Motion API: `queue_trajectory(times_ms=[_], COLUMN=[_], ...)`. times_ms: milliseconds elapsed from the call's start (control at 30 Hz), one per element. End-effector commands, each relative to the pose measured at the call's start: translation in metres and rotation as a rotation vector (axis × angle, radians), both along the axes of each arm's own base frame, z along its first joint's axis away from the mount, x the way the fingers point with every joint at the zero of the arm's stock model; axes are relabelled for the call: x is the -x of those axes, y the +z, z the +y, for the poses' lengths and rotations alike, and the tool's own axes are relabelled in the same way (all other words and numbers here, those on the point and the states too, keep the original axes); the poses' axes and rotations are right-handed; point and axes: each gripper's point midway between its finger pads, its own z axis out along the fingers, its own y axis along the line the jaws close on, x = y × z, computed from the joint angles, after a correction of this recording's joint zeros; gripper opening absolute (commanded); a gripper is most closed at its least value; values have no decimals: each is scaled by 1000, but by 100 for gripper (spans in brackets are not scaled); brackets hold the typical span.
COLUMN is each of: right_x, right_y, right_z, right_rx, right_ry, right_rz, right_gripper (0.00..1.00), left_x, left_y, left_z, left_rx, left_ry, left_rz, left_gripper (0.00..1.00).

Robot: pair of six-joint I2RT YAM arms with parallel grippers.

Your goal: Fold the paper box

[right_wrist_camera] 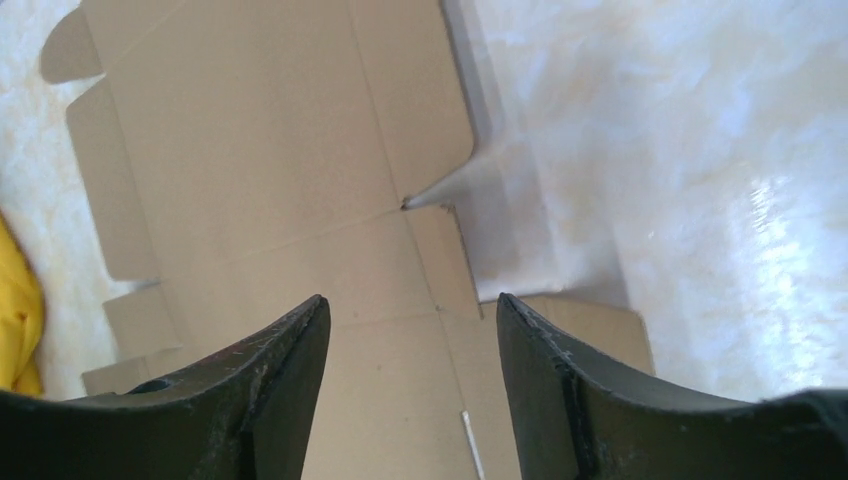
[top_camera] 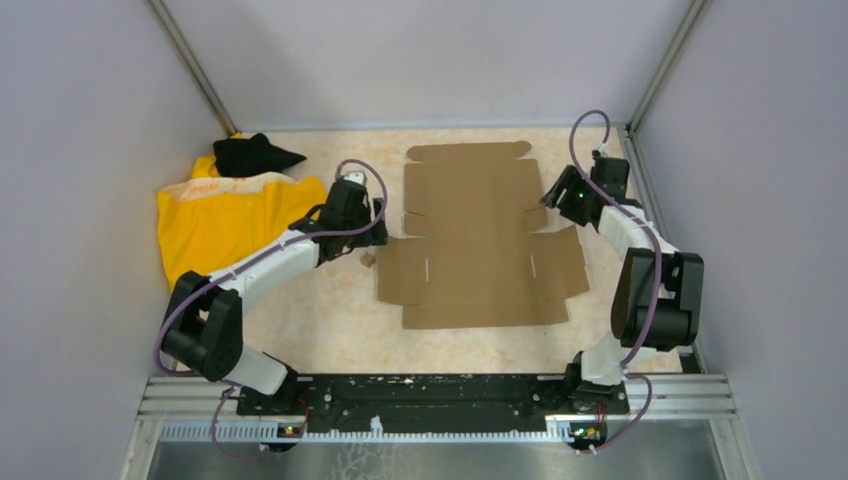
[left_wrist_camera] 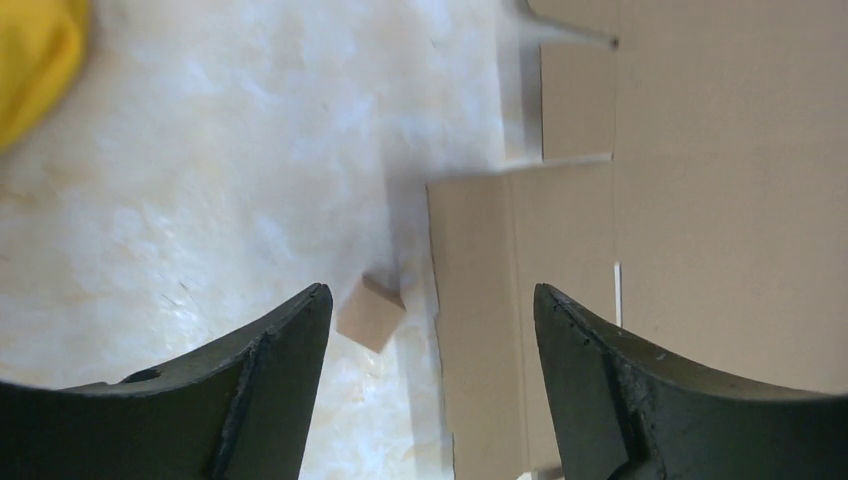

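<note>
The paper box lies flat and unfolded in the middle of the table, a brown die-cut cardboard sheet with flaps and tabs. My left gripper hovers at the sheet's left edge, open and empty. In the left wrist view the gripper spans that edge of the sheet. My right gripper hangs over the sheet's right side near a notch. It is open too, and the right wrist view shows the gripper above bare cardboard with nothing held.
A tiny cardboard scrap lies on the table just left of the sheet, beside my left finger. A yellow cloth with a black cloth on it fills the back left. Grey walls close in three sides.
</note>
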Motion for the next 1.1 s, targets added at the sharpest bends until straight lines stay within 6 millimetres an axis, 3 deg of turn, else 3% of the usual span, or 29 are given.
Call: queue_trajectory(times_ms=[0, 33, 133, 200, 267, 567, 1067], right_x=[-26, -28, -32, -34, -38, -38, -44], right_y=[24, 25, 26, 23, 19, -16, -40], right_z=[-22, -29, -46, -46, -44, -48, -15], right_rx=[127, 166, 258, 260, 244, 308, 326], right_ry=[-51, -67, -89, -85, -83, -69, 21], right_rz=[-33, -28, 2, 11, 11, 106, 138], right_gripper=[59, 54, 38, 21, 11, 12, 13], left_x=[-28, -34, -49, -58, -65, -80, -95], left_y=[29, 30, 24, 17, 4, -28, -45], left_z=[15, 16, 13, 6, 3, -10, -44], left_rx=[22, 23, 14, 7, -11, -8, 70], left_ry=[38, 44, 29, 0, -6, -19, -113], left_rz=[-53, -52, -26, -4, 26, 87, 118], left_gripper=[79, 73, 21, 0, 0, 0, 0])
